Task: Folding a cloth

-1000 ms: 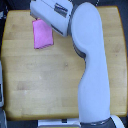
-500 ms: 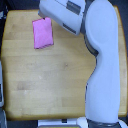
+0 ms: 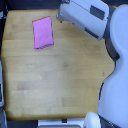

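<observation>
Gripper [image 3: 61, 15] pokes out at the end of the white arm [image 3: 85, 17] near the top edge of the view, above the far part of the tabletop [image 3: 60, 75]; whether it is wide or narrow, I cannot tell. Nothing lies between it and the cloth [image 3: 42, 33]. Flat on the wood, the cloth sits near the gripper, toward the exterior view's left and slightly lower, apart from it.

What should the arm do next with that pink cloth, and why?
Probably leave the cloth lying and keep drawing away to the right, as it is already folded. The cloth lies flat on the wooden table, apart from the arm, which sits toward the exterior view's right. Its jaws are not clearly visible.
</observation>
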Motion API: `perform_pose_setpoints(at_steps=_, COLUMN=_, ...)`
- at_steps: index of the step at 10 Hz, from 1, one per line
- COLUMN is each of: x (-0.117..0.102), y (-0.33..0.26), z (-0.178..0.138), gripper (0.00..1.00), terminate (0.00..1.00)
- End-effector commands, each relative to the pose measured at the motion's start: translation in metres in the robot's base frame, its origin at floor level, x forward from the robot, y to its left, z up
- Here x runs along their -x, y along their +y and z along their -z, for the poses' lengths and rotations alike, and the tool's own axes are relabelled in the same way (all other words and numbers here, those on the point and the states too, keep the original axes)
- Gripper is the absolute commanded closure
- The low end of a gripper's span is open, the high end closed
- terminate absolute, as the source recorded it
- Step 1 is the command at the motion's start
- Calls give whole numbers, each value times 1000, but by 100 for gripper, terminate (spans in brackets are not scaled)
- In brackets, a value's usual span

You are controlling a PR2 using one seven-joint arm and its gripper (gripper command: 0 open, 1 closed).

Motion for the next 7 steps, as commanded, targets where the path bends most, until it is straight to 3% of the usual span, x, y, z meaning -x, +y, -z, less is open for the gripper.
perform_pose_setpoints(at_steps=1, x=21, y=-132, z=4, gripper=0, terminate=0)
perform_pose_setpoints(at_steps=7, x=28, y=-215, z=-3, gripper=0, terminate=0)
